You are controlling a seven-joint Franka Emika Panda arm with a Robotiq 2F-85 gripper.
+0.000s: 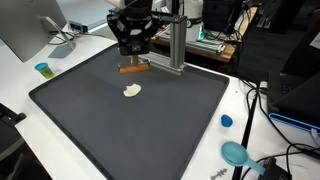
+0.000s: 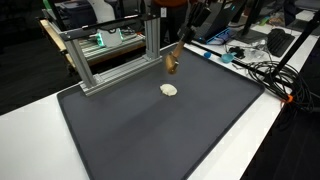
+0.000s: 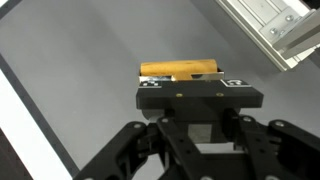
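My gripper (image 1: 133, 58) hangs over the far part of a dark grey mat (image 1: 120, 130), shut on an orange-brown bar (image 1: 134, 69). In the wrist view the bar (image 3: 180, 69) lies crosswise between the jaws, with both ends staying within the gripper's width. The bar (image 2: 172, 64) is held well above the mat (image 2: 150, 130), not resting on it. A small cream-coloured lump (image 1: 132, 92) lies on the mat just in front of the bar, apart from it; it also shows in an exterior view as the lump (image 2: 169, 90).
An aluminium frame (image 1: 176, 45) stands at the mat's far edge, close behind the gripper, seen too as the frame (image 2: 100, 62). On the white table lie a small blue cup (image 1: 226, 121), a teal scoop (image 1: 236, 153), another cup (image 1: 42, 69) and cables (image 2: 262, 68).
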